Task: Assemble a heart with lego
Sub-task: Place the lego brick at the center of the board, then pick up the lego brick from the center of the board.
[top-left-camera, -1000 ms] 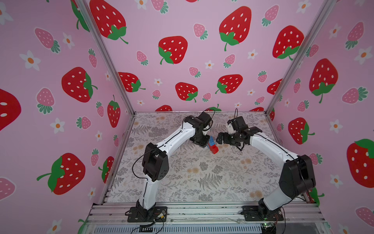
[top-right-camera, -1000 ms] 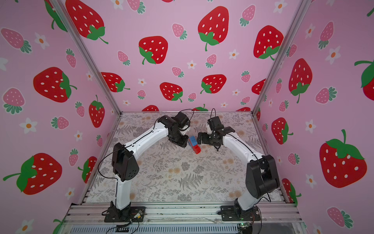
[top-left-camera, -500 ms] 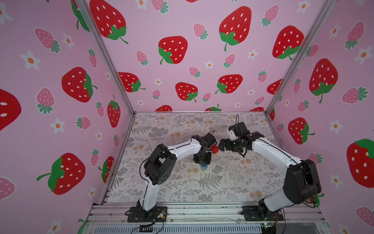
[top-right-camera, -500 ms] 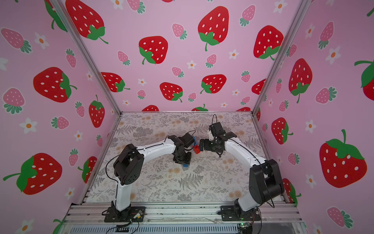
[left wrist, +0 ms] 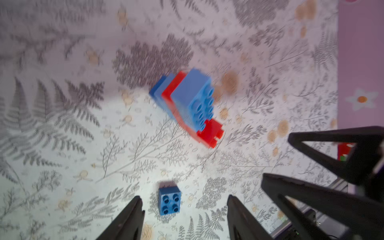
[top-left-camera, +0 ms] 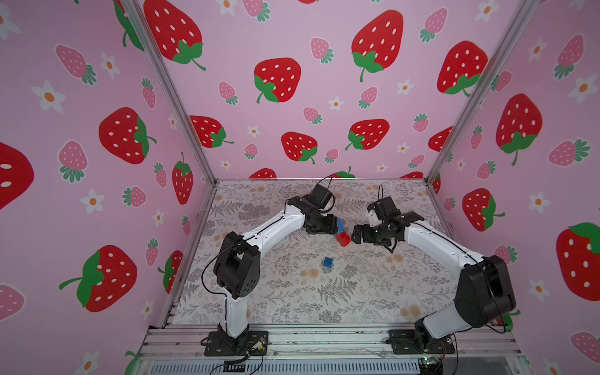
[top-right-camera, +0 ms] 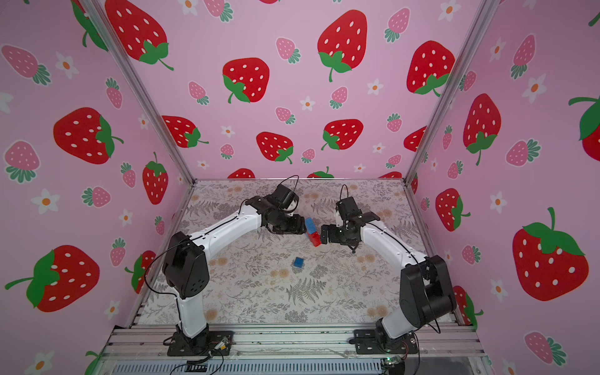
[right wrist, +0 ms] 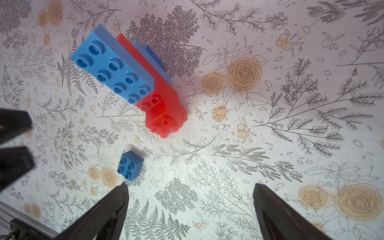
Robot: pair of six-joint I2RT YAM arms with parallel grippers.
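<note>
Moved: left gripper (left wrist: 184,198), back far beside heart (top-left-camera: 342,238), jaws parted, empty; small blue brick (top-left-camera: 328,262) lay loose on mat (top-left-camera: 292,308), nearer; right gripper (right wrist: 190,185) gaped empty. Step judged: adding brick; next, squared regrasp.

The heart (top-left-camera: 341,234) lies between the left end effector (top-left-camera: 331,227) and right end effector (top-left-camera: 356,234), blue brick (top-left-camera: 328,262) apart.

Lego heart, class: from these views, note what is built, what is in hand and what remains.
Done: several red and blue bricks are joined into one stepped cluster on the table. In hand: nothing; the left pincer and right pincer are both open and empty. Left: one small blue square brick lies loose, apart from the cluster, not yet attached.
</note>
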